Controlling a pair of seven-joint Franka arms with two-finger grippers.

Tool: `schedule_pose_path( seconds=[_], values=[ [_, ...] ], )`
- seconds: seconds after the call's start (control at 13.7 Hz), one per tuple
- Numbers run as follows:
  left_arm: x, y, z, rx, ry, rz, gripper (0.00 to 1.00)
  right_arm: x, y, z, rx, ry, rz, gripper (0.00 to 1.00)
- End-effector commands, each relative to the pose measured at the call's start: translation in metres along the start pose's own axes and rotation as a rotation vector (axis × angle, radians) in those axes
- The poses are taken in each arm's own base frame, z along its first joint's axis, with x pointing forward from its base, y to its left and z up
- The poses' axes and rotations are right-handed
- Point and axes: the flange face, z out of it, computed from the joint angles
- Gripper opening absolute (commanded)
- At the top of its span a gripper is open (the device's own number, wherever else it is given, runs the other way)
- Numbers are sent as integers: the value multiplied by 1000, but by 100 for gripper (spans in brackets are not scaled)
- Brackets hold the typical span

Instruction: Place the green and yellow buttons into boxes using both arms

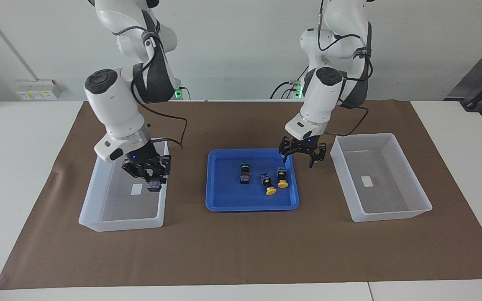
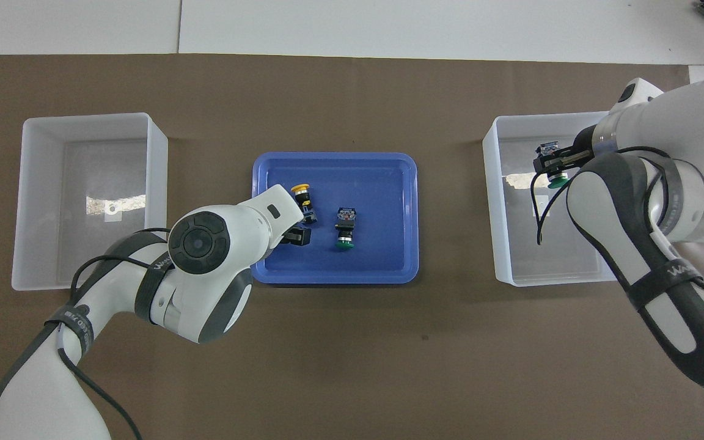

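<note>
Right gripper (image 1: pixel 148 177) clamps a green button (image 2: pixel 552 164); left gripper (image 1: pixel 302 154) spread, empty.

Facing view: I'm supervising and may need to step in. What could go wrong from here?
1. The right gripper holds a green button up over the box, near its wall beside the blue tray; released there, it might clip the rim or bounce.
2. The open left gripper hangs over the tray, where two yellow buttons lie close together; gripping one could knock the other.

Right hand (image 1: pixel 151 177) clamped, left hand (image 1: pixel 302 157) spread.
</note>
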Motion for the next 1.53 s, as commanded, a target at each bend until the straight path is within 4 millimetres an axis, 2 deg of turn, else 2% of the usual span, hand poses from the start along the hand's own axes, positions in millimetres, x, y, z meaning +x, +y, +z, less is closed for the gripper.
schedule_pose_path(
  seconds=[0.0,0.15,0.29,0.37,0.44,0.51,0.58,0.66,0.88,0.95,1.1,1.17,1.32,1.46],
  values=[
    [-5,5,24,-11,15,-21,76,-28,16,33,-11,24,-35,0],
    [-4,2,25,-9,16,-25,74,-34,20,48,-15,22,-24,0],
    [-4,-3,26,-5,8,-31,71,-37,27,56,-18,18,-9,10],
    [-4,-3,26,-5,8,-31,68,-37,28,57,-17,17,-7,33],
    [-4,-3,26,-4,7,-33,53,-38,30,57,-17,16,-3,63],
    [-4,-4,26,-1,0,-36,31,-39,32,56,-18,14,0,96],
    [-6,-5,27,5,-21,-40,12,-39,37,53,-17,14,4,100],
    [-4,-7,22,7,-25,-45,8,-37,38,44,-19,23,7,100],
    [9,-16,0,10,-7,-64,7,-21,26,3,-9,38,26,100],
    [17,-21,-14,14,-1,-75,7,-13,21,-11,5,25,70,100],
    [40,-34,-40,25,0,-102,7,8,-11,-36,35,23,140,100],
    [50,-44,-52,32,0,-118,7,14,-27,-40,44,28,182,100],
    [72,-78,-76,45,20,-167,7,24,-74,-39,66,39,222,100],
    [87,-114,-94,54,46,-207,7,31,-132,-36,78,35,267,100]
  ],
)
